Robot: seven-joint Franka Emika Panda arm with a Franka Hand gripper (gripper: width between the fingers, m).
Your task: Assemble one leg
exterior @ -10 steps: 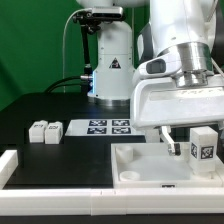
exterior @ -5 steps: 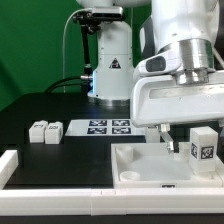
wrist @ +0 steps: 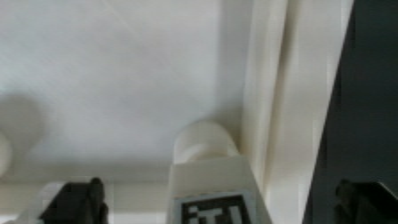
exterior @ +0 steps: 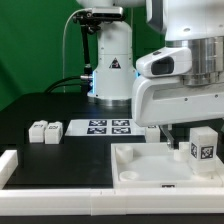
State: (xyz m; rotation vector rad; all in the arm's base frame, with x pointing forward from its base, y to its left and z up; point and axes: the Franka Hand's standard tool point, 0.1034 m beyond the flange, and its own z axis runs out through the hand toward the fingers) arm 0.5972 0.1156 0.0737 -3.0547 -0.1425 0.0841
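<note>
A leg [exterior: 203, 146], a small white block with a square tag, stands upright on the large white panel [exterior: 140, 165] at the exterior view's right. My gripper [exterior: 184, 138] hangs low just above the panel, close beside this leg. In the wrist view the leg [wrist: 210, 175] stands between my two dark fingertips [wrist: 75, 200], with a gap on each side. The gripper [wrist: 219, 205] is open and touches nothing. Two more legs [exterior: 38, 131] [exterior: 53, 130] lie side by side on the black table at the exterior view's left.
The marker board [exterior: 108, 126] lies flat behind the panel. A white raised rim [exterior: 10, 165] runs along the table's front and left corner. The robot base [exterior: 110, 60] stands at the back, with green cloth behind it.
The arm's wrist has risen a little above the panel. The leg at the right stays standing in the same place.
</note>
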